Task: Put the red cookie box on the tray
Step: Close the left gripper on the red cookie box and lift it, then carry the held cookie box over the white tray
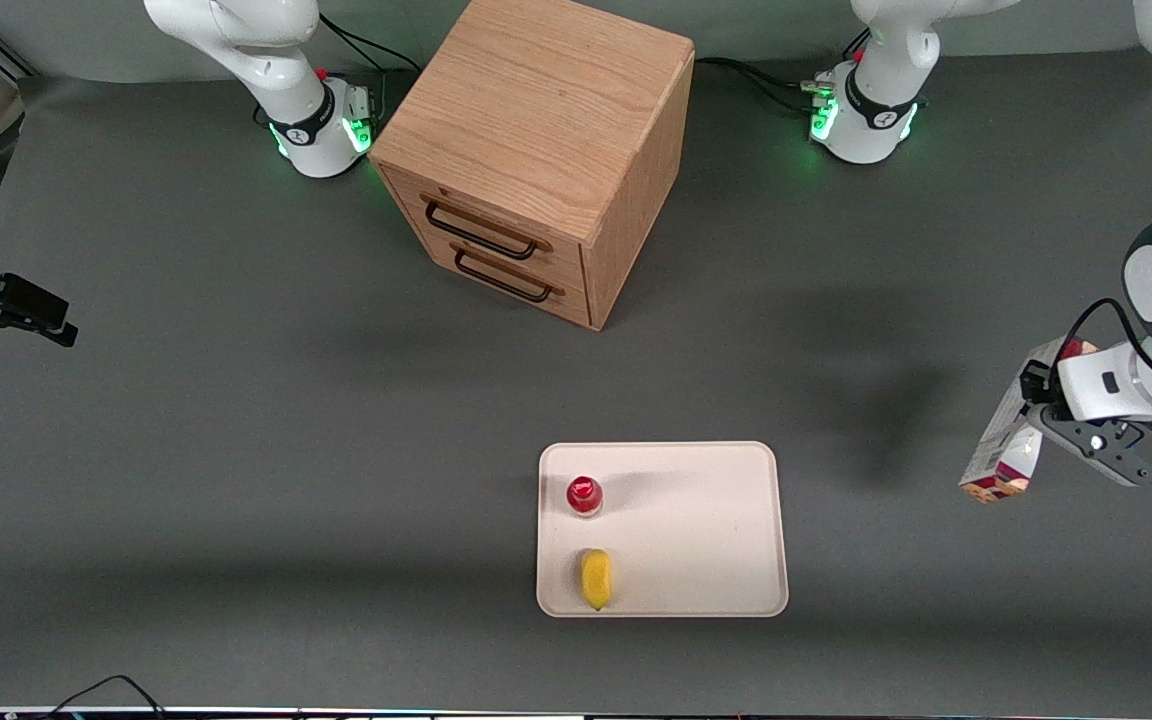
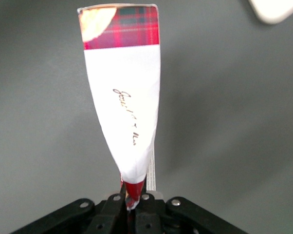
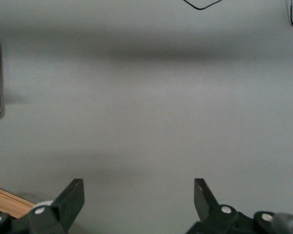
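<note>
Red cookie box: hanging tilted above the desk toward the working arm's end, well apart from the tray.
Gripper: hovering beside the box, jaws clenching one narrow end of it; the wrist view is showing the box reaching away from the gripper.
Tray: carrying a red-capped bottle and a yellow item.
Wooden two-drawer cabinet: sitting farther from the front camera.
</note>
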`<control>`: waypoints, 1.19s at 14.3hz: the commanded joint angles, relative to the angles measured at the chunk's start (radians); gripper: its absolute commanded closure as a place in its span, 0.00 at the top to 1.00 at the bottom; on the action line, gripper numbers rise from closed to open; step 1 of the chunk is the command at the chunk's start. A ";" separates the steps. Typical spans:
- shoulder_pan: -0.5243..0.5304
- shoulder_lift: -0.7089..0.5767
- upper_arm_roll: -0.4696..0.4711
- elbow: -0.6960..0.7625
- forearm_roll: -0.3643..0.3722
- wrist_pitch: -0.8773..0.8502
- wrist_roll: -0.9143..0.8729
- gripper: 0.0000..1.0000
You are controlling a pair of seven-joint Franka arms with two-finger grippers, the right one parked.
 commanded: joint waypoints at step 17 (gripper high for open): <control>-0.336 0.556 -0.168 0.622 0.105 0.017 -1.054 0.00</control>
